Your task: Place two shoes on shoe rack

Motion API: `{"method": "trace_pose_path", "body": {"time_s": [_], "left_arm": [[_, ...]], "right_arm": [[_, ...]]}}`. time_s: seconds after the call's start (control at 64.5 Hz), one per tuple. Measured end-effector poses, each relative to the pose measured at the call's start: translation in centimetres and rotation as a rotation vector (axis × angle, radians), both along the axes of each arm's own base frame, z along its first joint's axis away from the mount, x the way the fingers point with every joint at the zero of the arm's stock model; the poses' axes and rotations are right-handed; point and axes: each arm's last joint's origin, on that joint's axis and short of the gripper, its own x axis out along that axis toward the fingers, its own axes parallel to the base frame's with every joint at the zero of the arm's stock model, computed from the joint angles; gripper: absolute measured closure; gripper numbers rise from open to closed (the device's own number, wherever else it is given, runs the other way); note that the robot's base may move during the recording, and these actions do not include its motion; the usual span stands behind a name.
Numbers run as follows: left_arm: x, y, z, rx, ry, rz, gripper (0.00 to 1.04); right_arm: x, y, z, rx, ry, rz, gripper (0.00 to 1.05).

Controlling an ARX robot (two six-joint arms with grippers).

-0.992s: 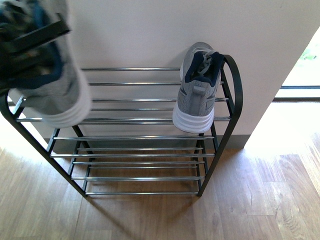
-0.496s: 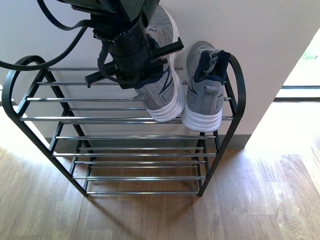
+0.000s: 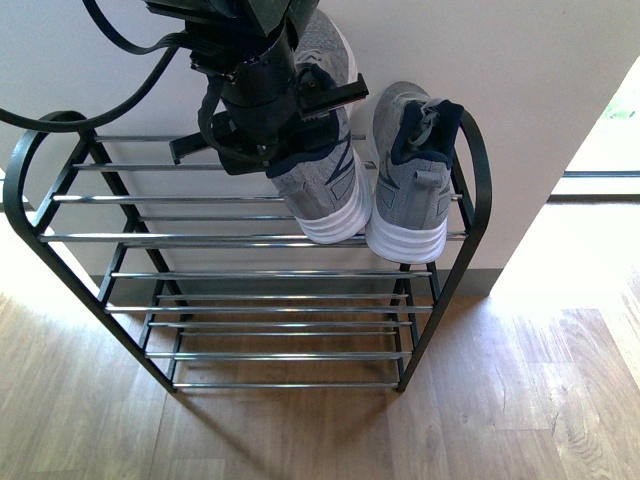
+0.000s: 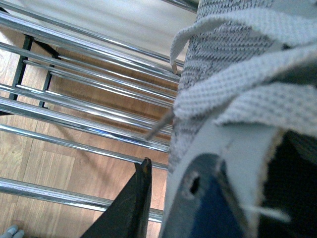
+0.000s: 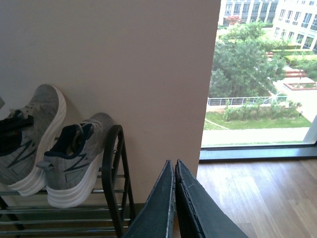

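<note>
Two grey knit sneakers with white soles stand side by side on the top tier of the shoe rack point(image 3: 250, 238). My left gripper point(image 3: 270, 120) is opening at the collar of the left grey sneaker point(image 3: 325, 190), which leans toe-up against the wall. In the left wrist view that sneaker point(image 4: 237, 94) fills the right half of the frame, with one black finger point(image 4: 136, 198) outside its heel. The second sneaker point(image 3: 410, 190) rests at the rack's right end, also seen as the nearer sneaker point(image 5: 74, 158) in the right wrist view. My right gripper point(image 5: 174, 166) hangs shut and empty, to the right of the rack.
The rack stands against a pale wall point(image 3: 520, 80) on a wooden floor point(image 3: 500, 400). Chrome bars of lower tiers point(image 3: 280, 325) lie bare. A floor-to-ceiling window point(image 5: 262, 74) is to the right. Black cables point(image 3: 120, 110) loop from my left arm over the rack's left end.
My left arm swung the grey sneaker from the rack's far left to beside the other sneaker, then settled it slightly lower against the top bars.
</note>
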Motion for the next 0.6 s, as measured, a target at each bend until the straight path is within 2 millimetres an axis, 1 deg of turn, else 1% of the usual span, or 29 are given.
{"method": "trace_pose_path", "body": {"time_s": [0.078, 0.109, 0.124, 0.14, 0.155, 0.186, 0.202, 0.279, 0.295, 0.31, 0.388, 0.419, 0.45, 0.496, 0.574, 0.605], "left_arm": [[-0.1, 0.1, 0.2, 0.001, -0.010, -0.006, 0.53], [-0.1, 0.1, 0.2, 0.002, -0.013, -0.005, 0.50], [-0.2, 0.1, 0.3, 0.004, -0.013, -0.006, 0.47], [-0.2, 0.1, 0.3, 0.004, -0.013, -0.006, 0.46], [-0.2, 0.1, 0.4, 0.005, -0.016, -0.006, 0.42], [-0.2, 0.1, 0.4, 0.005, -0.017, -0.006, 0.39], [-0.2, 0.1, 0.5, 0.005, -0.020, -0.006, 0.35], [-0.2, 0.1, 1.0, -0.001, -0.032, -0.006, 0.23], [-0.2, 0.1, 1.0, -0.001, -0.032, -0.006, 0.22], [-0.3, 0.1, 1.1, -0.002, -0.035, -0.006, 0.18], [-0.3, 0.1, 1.4, -0.006, -0.042, -0.004, 0.08], [-0.3, 0.1, 1.5, -0.006, -0.043, -0.001, 0.08], [-0.3, 0.1, 1.5, -0.007, -0.044, 0.001, 0.12], [-0.2, 0.1, 1.6, -0.010, -0.047, 0.007, 0.20], [-0.4, 0.1, 1.7, -0.026, -0.055, 0.026, 0.38], [-0.5, 0.2, 1.7, -0.031, -0.057, 0.030, 0.42]], "right_arm": [[0.0, 0.0, 0.0, 0.000, 0.000, 0.000, 1.03], [0.0, 0.0, 0.0, 0.000, 0.000, 0.000, 1.03], [0.0, 0.0, 0.0, 0.000, 0.000, 0.000, 1.03], [0.0, 0.0, 0.0, 0.000, 0.000, 0.000, 1.03], [0.0, 0.0, 0.0, 0.000, 0.000, 0.000, 1.03], [0.0, 0.0, 0.0, 0.000, 0.000, 0.000, 1.03], [0.0, 0.0, 0.0, 0.000, 0.000, 0.000, 1.03], [0.0, 0.0, 0.0, 0.000, 0.000, 0.000, 1.03], [0.0, 0.0, 0.0, 0.000, 0.000, 0.000, 1.03], [0.0, 0.0, 0.0, 0.000, 0.000, 0.000, 1.03], [0.0, 0.0, 0.0, 0.000, 0.000, 0.000, 1.03], [0.0, 0.0, 0.0, 0.000, 0.000, 0.000, 1.03], [0.0, 0.0, 0.0, 0.000, 0.000, 0.000, 1.03], [0.0, 0.0, 0.0, 0.000, 0.000, 0.000, 1.03], [0.0, 0.0, 0.0, 0.000, 0.000, 0.000, 1.03], [0.0, 0.0, 0.0, 0.000, 0.000, 0.000, 1.03]]}}
